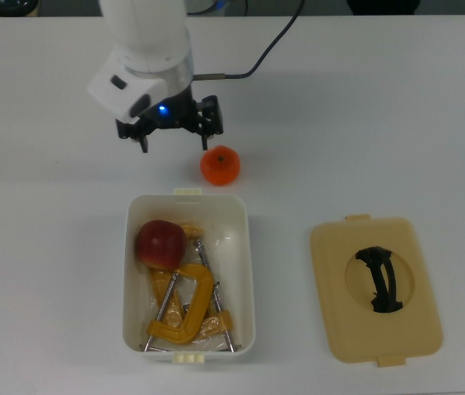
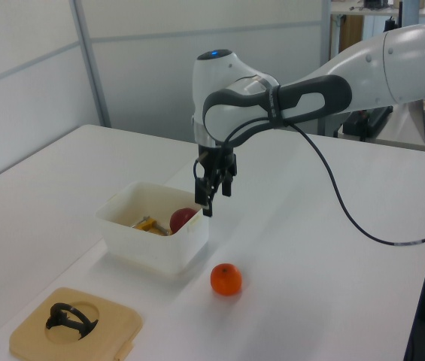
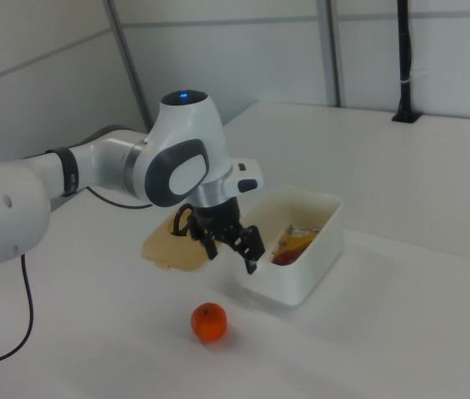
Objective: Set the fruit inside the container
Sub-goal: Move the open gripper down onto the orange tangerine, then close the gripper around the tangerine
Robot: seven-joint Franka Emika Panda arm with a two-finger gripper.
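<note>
Gripper [image 1: 179, 136] hangs empty with fingers spread apart, above the table [image 1: 364, 123] just outside the short end of the white tub [image 1: 244, 271], near the orange [image 1: 220, 164]; in the top view the orange sits just below and to the right of the right-hand finger, not touching as far as can be judged. Left view has the gripper [image 2: 214, 197] well above the table, higher than the tub's rim, orange [image 2: 226, 279] on the table in front of the tub [image 2: 148, 248], apart from it. Red apple [image 1: 161, 243] already lies inside the tub, at the top view's upper left of the compartment, resting against the yellow metal clamps [image 1: 184, 309] that fill the rest of it. Right view confirms: apple [image 3: 284, 258] partly visible over the rim, orange [image 3: 209, 322] alone on the table in front. Tan lid with black handle [image 1: 376, 288] lies flat well to the top view's right, off the tub. Progress: one fruit of two done, roughly halfway. Left: close on the orange, lift, carry over the rim, release. Free space inside looks tight beside the apple and clamps, so the drop spot may matter.
</note>
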